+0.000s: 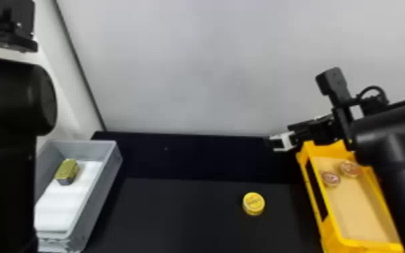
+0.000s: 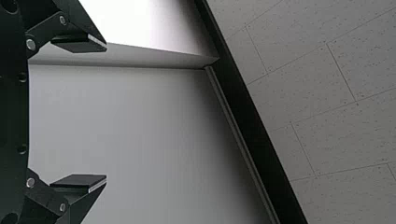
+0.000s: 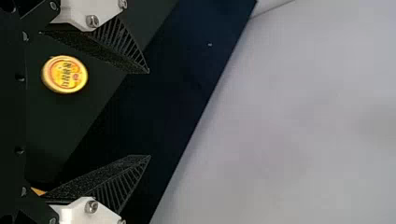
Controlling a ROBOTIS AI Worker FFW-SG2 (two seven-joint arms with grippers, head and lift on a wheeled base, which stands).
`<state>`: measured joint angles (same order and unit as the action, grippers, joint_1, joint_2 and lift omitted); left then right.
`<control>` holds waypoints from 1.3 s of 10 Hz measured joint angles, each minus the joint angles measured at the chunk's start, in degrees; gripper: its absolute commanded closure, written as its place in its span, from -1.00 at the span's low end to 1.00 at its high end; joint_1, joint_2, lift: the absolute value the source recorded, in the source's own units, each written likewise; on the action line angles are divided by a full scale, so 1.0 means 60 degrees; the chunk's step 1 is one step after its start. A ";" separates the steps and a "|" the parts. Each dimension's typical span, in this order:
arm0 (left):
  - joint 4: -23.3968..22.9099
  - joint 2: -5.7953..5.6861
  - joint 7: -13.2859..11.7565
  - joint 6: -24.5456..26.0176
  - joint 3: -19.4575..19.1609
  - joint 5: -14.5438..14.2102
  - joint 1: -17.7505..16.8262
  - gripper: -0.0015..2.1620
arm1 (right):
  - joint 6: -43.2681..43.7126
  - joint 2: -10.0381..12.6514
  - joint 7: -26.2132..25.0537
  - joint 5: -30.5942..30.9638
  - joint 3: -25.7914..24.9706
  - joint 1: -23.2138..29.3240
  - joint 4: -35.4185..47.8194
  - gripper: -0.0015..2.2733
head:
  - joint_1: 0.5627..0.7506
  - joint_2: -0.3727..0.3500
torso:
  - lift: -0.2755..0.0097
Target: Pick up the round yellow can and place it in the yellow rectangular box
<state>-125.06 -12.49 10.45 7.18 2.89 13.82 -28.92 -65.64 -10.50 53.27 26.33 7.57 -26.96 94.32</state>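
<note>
1. Taking clock directions from the middle of the head view, we see the round yellow can (image 1: 254, 203) at 5 o'clock, lid up on the black worktop (image 1: 185, 215).
2. The yellow rectangular box (image 1: 341, 245) lies at 4 o'clock; from the can, it is toward 3 o'clock, with a strip of worktop between the 2.
3. Inside that box, near its far end, we have 2 round tins with reddish lids (image 1: 330, 178) (image 1: 350, 169), close beside each other on the pale base.
4. Our right hand (image 1: 277, 135) is at 3 o'clock, by the far left corner of the yellow box and well apart from the can. Its 2 fingers stand wide, with a free gap between them; the right wrist view shows the can too.
5. Our left hand (image 1: 13, 25) is parked at 10 o'clock, raised in front of the wall (image 1: 212, 67). In the left wrist view its 2 fingers are spread wide, holding nothing.
6. At 8 o'clock we find the grey box (image 1: 99, 198), lined with a white sheet (image 1: 60, 208). A gold block (image 1: 67, 170) rests in its far part, toward its left side.
</note>
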 measured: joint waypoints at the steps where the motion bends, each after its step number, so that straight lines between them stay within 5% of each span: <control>1: 0.0022 0.0034 0.0002 -0.0014 -0.0006 -0.0001 0.0003 -0.76 | 0.0137 0.0062 0.0129 0.0361 0.0135 0.0061 -0.0200 -0.86 | 0.07 0.18 | 0.86; 8: 0.0125 0.0292 0.0017 -0.0183 -0.0160 0.0036 0.0103 -0.75 | 0.2254 0.0493 0.0061 0.0020 -0.0189 0.0582 -0.2687 -0.86 | 0.07 0.18 | 0.86; 13: 0.0130 0.0295 0.0019 -0.0275 -0.0200 0.0041 0.0093 -0.75 | 0.3071 0.0570 0.0057 -0.0111 -0.0118 0.0583 -0.4190 -0.87 | 0.07 0.18 | 0.86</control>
<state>-124.28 -10.72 10.56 5.53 1.69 14.07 -28.36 -47.22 -7.08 53.61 25.67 6.86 -23.46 69.17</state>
